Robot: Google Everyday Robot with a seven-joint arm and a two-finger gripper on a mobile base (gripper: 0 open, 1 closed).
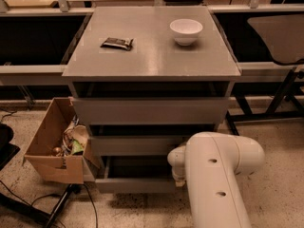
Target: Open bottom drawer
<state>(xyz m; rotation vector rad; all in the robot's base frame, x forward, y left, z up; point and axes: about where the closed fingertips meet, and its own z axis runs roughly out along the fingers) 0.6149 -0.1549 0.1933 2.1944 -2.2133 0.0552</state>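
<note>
The grey cabinet [152,56] has three handleless drawer fronts. The bottom drawer [135,185] is the lowest and slimmest. It stands pulled out a little, and a dark gap above its front shows part of its interior. My white arm [216,179] reaches in from the lower right. Its wrist end meets the right end of the bottom drawer's front. My gripper [179,180] is there, mostly hidden behind the arm. The top drawer [149,109] and middle drawer [135,145] also sit slightly forward of the frame.
A white bowl [186,31] and a dark snack packet [117,43] lie on the cabinet top. An open cardboard box [52,148] with rubbish stands against the cabinet's left side. Cables and a black stand leg [59,205] lie on the floor at the lower left. Table frames flank both sides.
</note>
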